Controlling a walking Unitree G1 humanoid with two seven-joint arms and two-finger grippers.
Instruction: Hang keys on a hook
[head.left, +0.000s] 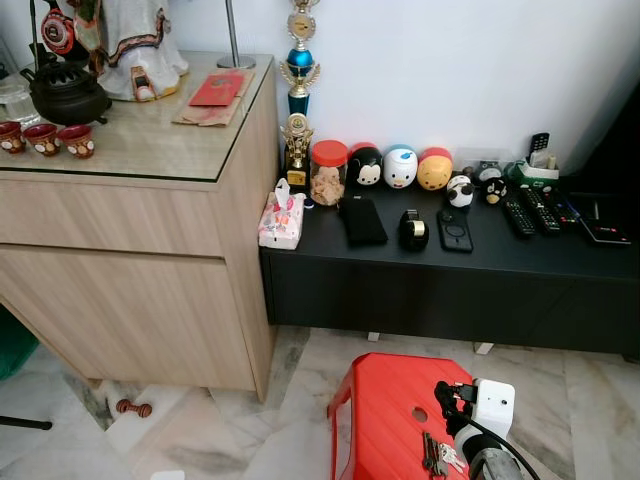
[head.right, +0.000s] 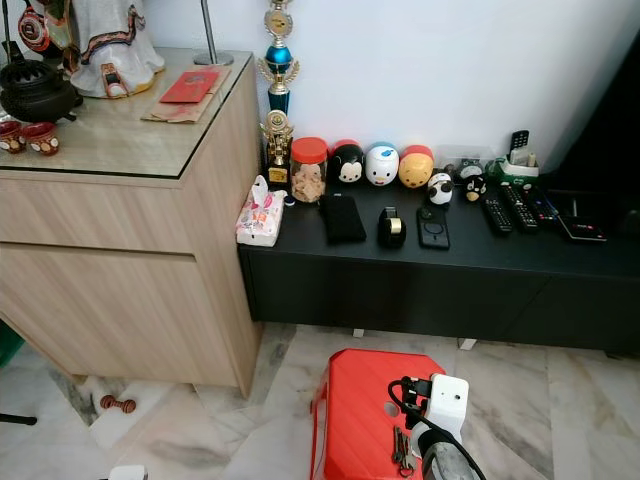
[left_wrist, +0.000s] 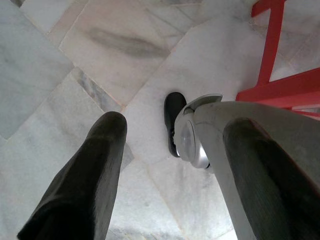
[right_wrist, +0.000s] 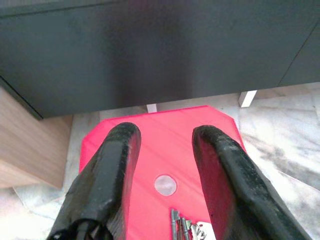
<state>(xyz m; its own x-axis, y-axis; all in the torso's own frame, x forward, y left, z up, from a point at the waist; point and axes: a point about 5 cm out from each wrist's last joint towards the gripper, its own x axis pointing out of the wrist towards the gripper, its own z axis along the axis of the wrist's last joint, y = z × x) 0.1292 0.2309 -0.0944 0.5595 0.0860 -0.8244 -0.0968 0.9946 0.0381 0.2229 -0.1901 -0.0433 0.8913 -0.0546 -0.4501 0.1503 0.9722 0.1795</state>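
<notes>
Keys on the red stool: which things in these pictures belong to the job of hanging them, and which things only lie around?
For the job:
- keys
- red stool they lie on
- right gripper, open above the stool

Only lying around:
- tissue pack
- cookie jar
- trophy
- remote controls
- tape dispenser

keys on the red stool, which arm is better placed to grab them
Right. The right gripper hangs open over the red stool, with the keys just below its fingers. The left gripper points at bare marble floor beside the stool.
</notes>
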